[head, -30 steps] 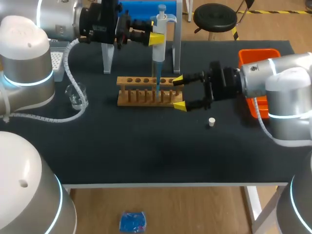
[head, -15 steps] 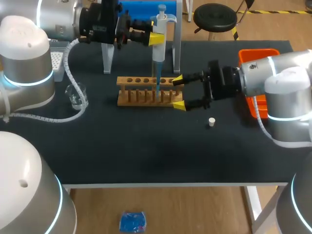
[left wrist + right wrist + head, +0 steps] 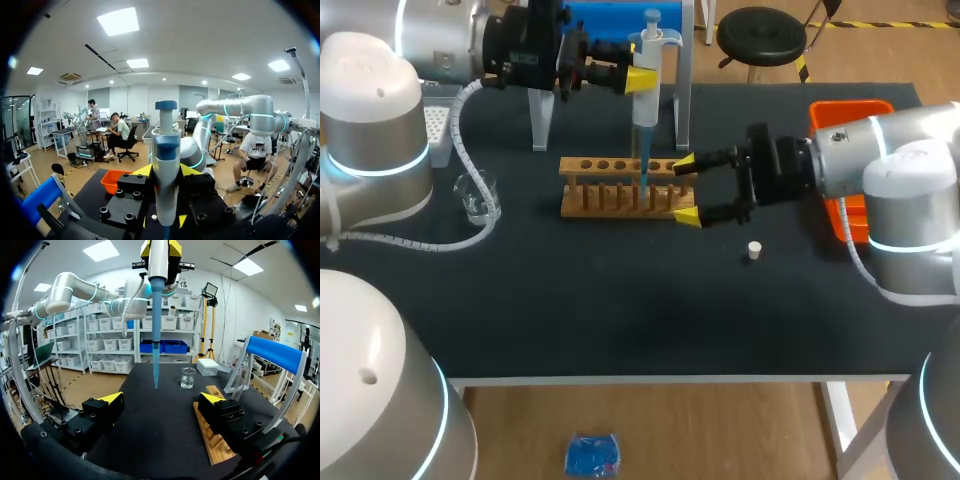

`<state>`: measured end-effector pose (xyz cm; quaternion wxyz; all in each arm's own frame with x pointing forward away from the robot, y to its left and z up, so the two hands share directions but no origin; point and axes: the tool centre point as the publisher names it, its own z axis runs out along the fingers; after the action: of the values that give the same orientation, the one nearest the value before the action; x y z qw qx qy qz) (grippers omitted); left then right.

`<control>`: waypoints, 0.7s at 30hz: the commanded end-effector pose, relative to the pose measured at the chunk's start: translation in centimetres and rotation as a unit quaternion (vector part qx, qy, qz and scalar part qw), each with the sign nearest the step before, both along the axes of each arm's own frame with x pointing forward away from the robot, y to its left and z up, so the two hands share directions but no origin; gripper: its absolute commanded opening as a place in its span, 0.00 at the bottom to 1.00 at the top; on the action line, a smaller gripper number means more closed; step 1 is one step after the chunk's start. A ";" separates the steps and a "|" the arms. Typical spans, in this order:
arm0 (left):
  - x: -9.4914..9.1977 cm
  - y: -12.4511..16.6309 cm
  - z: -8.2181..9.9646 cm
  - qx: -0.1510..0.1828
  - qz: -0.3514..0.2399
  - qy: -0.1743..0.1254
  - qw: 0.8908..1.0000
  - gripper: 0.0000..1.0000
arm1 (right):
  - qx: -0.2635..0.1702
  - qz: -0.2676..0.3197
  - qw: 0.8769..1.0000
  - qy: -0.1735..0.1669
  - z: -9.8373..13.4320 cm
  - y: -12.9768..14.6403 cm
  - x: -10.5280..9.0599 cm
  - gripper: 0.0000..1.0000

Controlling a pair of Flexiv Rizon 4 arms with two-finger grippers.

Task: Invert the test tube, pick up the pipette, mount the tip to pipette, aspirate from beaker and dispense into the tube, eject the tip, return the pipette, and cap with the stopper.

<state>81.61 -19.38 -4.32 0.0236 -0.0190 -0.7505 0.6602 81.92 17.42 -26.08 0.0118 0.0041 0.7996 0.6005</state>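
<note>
1. Barely anything moves: the left gripper (image 3: pixel 641 80) stays clamped on the pipette (image 3: pixel 647 112), tip down over the rack (image 3: pixel 610 190)
2. The right gripper (image 3: pixel 686 190) holds apart at the rack's end, but nothing is being dispensed; the stopper (image 3: pixel 754 250) waits on the tabletop (image 3: pixel 620 310)

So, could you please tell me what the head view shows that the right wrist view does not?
Only the head view: the small white stopper lying on the black table, and the orange bin. Both: the long blue pipette tip ending in air above the table, the clear glass beaker, the wooden tube rack, the open right gripper.
</note>
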 end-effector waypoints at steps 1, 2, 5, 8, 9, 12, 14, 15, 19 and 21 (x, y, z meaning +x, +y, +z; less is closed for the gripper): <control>-0.2 2.5 0.3 0.001 0.005 0.000 1.000 0.00 | 0.000 0.001 1.000 0.000 0.0 -0.1 0.0 1.00; -0.1 3.2 0.3 0.001 0.006 0.000 1.000 0.00 | 0.000 0.001 1.000 0.000 0.0 -0.1 0.0 1.00; 0.0 5.4 0.4 -0.001 0.014 -0.006 1.000 0.00 | 0.000 0.001 1.000 0.000 0.0 -0.1 0.0 1.00; 0.2 7.7 0.3 -0.001 0.019 -0.014 1.000 0.00 | 0.000 0.001 1.000 0.000 0.0 -0.1 0.0 1.00; 0.3 8.5 0.3 0.001 0.019 -0.016 1.000 0.00 | 0.000 0.001 1.000 0.000 0.0 -0.1 0.0 1.00; 0.7 10.9 0.1 0.003 0.020 -0.020 1.000 0.00 | 0.000 0.001 1.000 0.000 0.0 -0.1 0.0 1.00; 1.1 12.5 -0.1 0.001 0.019 -0.028 0.999 0.00 | 0.000 0.001 1.000 0.000 0.0 -0.1 0.0 1.00; 1.4 13.7 -0.3 0.002 0.019 -0.029 0.999 0.00 | 0.000 0.001 1.000 0.000 0.0 -0.1 0.0 1.00; 2.2 16.9 -1.0 0.000 0.020 -0.033 0.999 0.00 | 0.000 0.001 1.000 0.000 0.0 -0.1 0.0 1.00; 2.7 18.3 -1.3 0.001 0.020 -0.036 0.999 0.00 | 0.000 0.001 1.000 0.000 0.0 -0.1 0.0 1.00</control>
<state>84.00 -5.06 -5.60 -0.0212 -0.0207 -0.7533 0.6570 81.92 17.42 -26.11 0.0117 0.0037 0.7996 0.6004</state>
